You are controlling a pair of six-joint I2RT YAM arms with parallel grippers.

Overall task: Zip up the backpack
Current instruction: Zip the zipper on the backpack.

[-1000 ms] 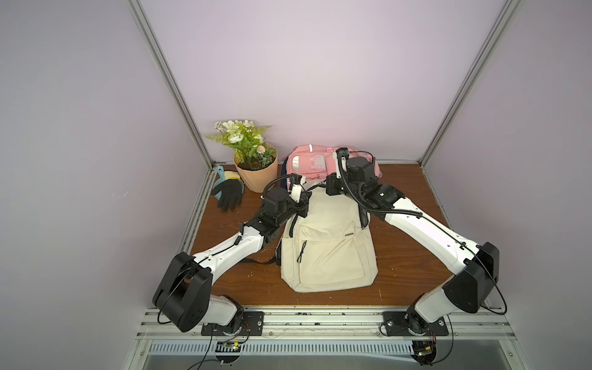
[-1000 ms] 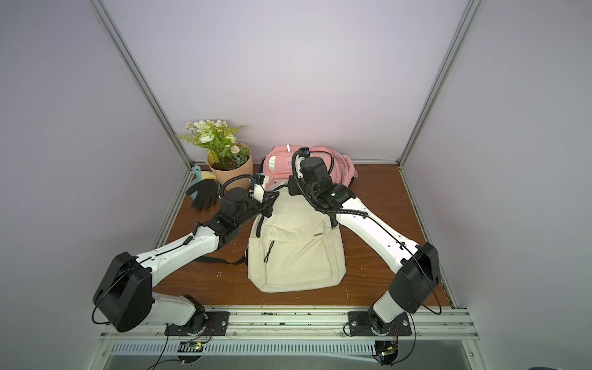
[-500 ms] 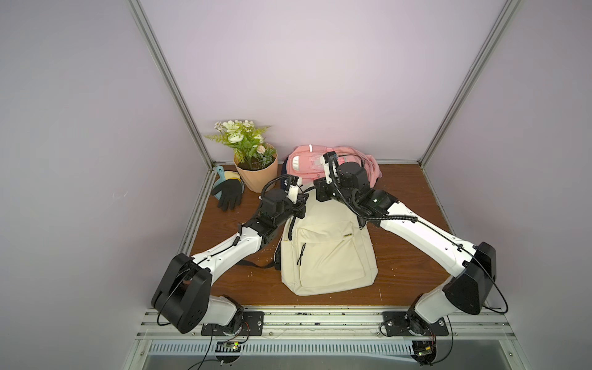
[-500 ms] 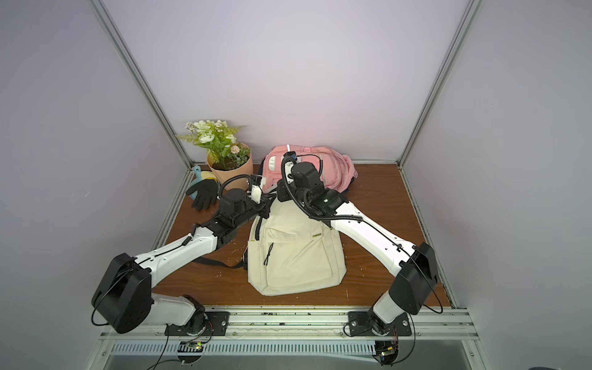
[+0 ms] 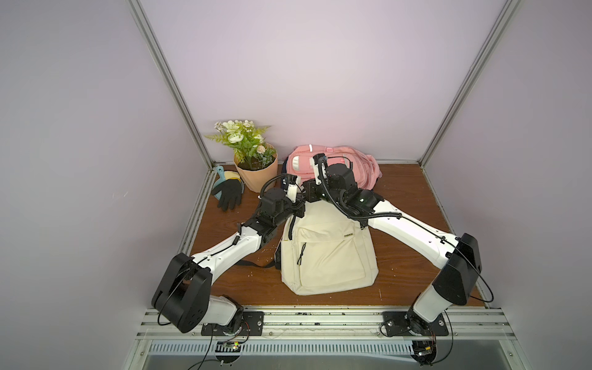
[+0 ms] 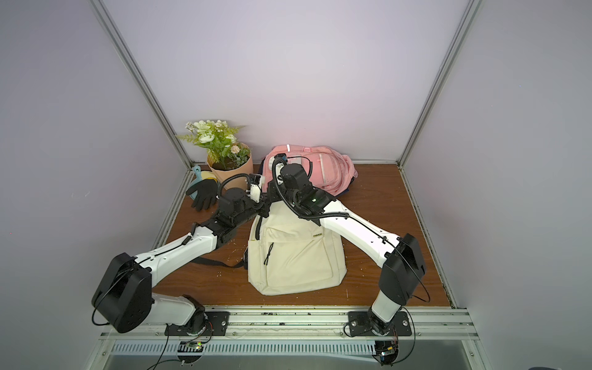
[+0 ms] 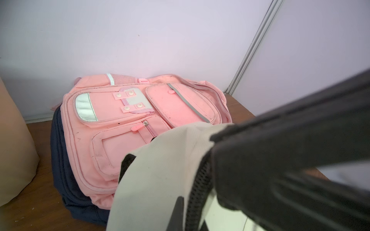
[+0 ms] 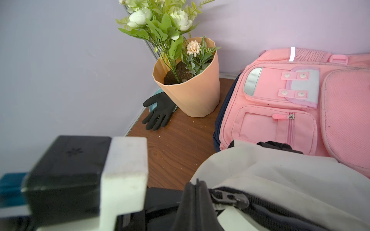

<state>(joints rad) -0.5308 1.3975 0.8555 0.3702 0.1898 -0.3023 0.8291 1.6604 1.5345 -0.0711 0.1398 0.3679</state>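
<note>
Where the backpack [image 5: 326,253] lies front up in the middle of the table [image 5: 416,205], we see its top end pointing at the back wall [image 5: 304,80], raised a little, close in front of the pink bag [image 5: 339,163]. Along that top end runs the black zipper [image 8: 270,210], and we find its slider [image 8: 230,198] at the left corner. Right there the right gripper [image 5: 310,200] has its jaws pressed together on the pull [image 8: 216,195] of that slider, as far as the right wrist view lets us judge. Just beside it, the left gripper [image 5: 299,209] has its jaws closed as well, and we read them as pinching the cream cloth next to the zipper teeth. Further left we see a pot [image 5: 256,174] of flowers [image 5: 243,141], standing near the pink bag but apart from it. A black glove [image 5: 229,193] lies at the foot of the pot, by the left edge of the table, partly over a blue scoop [image 5: 219,179].
</note>
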